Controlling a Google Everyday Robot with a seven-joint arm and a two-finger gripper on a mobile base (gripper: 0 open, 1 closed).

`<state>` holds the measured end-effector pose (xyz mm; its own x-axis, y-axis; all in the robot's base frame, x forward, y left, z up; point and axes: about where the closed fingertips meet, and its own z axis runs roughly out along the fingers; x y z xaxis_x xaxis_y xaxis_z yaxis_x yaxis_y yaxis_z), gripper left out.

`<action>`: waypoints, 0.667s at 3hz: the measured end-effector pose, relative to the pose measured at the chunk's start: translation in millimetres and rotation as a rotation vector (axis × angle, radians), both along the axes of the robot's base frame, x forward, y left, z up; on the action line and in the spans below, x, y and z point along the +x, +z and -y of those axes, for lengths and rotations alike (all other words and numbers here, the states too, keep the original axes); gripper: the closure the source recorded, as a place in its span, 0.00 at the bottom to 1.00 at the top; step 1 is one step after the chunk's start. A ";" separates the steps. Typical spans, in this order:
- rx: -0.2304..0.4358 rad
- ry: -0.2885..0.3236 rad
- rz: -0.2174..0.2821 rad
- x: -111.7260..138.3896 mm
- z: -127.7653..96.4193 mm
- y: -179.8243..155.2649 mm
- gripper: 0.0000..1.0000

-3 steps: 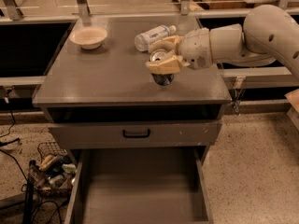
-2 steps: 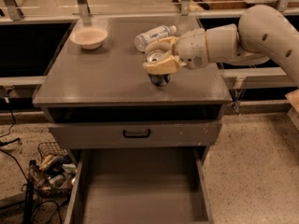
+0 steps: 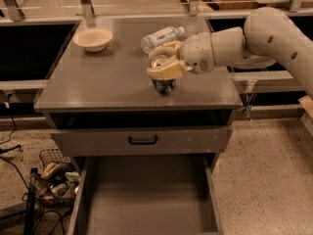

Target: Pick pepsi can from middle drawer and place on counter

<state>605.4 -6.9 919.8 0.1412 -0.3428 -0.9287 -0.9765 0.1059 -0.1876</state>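
Observation:
The pepsi can [image 3: 163, 85] is a small dark blue can with a silver top. It stands at or just above the counter [image 3: 107, 82], right of centre near the front edge. My gripper [image 3: 164, 68] comes in from the right, and its cream fingers [image 3: 165, 70] are closed around the can's upper part. The middle drawer [image 3: 146, 195] is pulled out below the cabinet, and its bare grey floor holds nothing.
A clear plastic bottle [image 3: 161, 37] lies on its side at the back of the counter, just behind the gripper. A pale bowl [image 3: 93, 38] sits at the back left. A closed drawer front with a black handle [image 3: 142, 140] is under the counter. A wire basket [image 3: 54, 177] stands on the floor at left.
My gripper has moved slightly to the left over the counter with the can held in it. Nothing else has moved.

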 end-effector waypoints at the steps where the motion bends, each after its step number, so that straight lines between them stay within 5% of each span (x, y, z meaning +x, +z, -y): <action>1: 0.000 0.054 -0.070 5.4 -14.1 -11.3 1.00; 2: 0.000 0.054 -0.070 5.4 -14.1 -11.3 1.00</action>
<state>610.8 7.2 908.5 0.0944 -0.3365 -0.9369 -0.9915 0.0527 -0.1188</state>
